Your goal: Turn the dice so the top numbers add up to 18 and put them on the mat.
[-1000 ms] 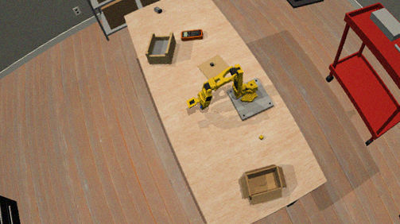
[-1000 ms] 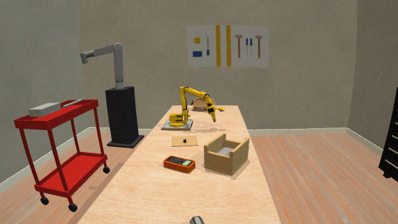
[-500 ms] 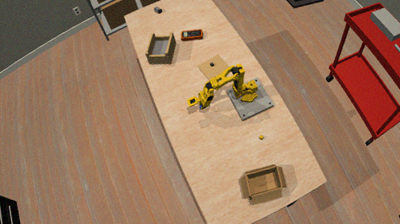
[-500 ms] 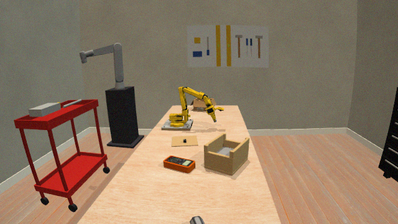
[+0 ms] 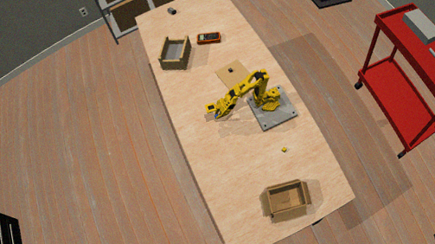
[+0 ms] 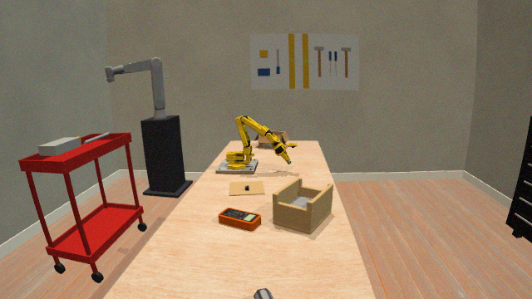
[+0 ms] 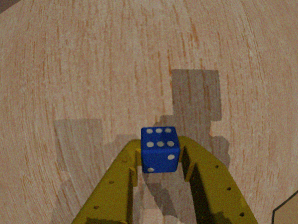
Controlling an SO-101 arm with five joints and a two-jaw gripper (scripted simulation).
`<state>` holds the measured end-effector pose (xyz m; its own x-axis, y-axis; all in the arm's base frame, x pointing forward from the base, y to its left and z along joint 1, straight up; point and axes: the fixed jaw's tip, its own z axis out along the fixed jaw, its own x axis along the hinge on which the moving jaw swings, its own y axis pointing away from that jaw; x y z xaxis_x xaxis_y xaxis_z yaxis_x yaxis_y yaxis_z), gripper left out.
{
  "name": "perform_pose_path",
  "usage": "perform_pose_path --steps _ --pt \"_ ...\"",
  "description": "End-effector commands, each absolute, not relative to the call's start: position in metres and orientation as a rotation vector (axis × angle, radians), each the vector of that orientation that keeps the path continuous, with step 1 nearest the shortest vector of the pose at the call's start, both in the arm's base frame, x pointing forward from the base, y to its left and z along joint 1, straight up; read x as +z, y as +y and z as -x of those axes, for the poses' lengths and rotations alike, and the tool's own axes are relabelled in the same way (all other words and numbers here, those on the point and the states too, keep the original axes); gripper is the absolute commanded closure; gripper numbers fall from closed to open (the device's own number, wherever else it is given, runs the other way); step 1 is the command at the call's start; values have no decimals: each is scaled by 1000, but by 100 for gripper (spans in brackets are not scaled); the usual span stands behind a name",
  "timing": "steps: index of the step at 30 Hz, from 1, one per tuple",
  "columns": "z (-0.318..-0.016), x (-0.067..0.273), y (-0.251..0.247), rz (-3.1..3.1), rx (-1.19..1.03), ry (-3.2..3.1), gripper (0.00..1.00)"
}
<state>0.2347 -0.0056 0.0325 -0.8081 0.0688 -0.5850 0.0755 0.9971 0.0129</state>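
Observation:
My gripper (image 5: 216,115) (image 6: 289,161) (image 7: 160,154) is shut on a blue die (image 7: 160,157), which can't be made out in the top and exterior views. In the wrist view one face with six pips and one with two pips show. The jaws slant down and hold it above the table, off the mat. A black die (image 5: 230,70) (image 6: 247,188) sits on the tan mat (image 5: 240,67) (image 6: 235,191) (image 7: 289,214); its pips are too small to read. A yellow die (image 5: 284,149) lies on the table on the other side of the arm base; its top number is unclear.
The arm stands on a grey base plate (image 5: 267,122) (image 6: 223,169). An orange multimeter (image 5: 209,37) (image 6: 239,219) and an open wooden bin (image 5: 167,63) (image 6: 291,217) stand beyond the mat. A cardboard box (image 5: 289,212) (image 6: 267,139) stands at the other end of the table.

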Motion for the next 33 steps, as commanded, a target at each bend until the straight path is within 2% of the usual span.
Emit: perform_pose_path --steps 1,33 --pt "-236 34 -9 -103 -26 2416 100" --pt "-247 31 -16 -121 -46 2212 100"
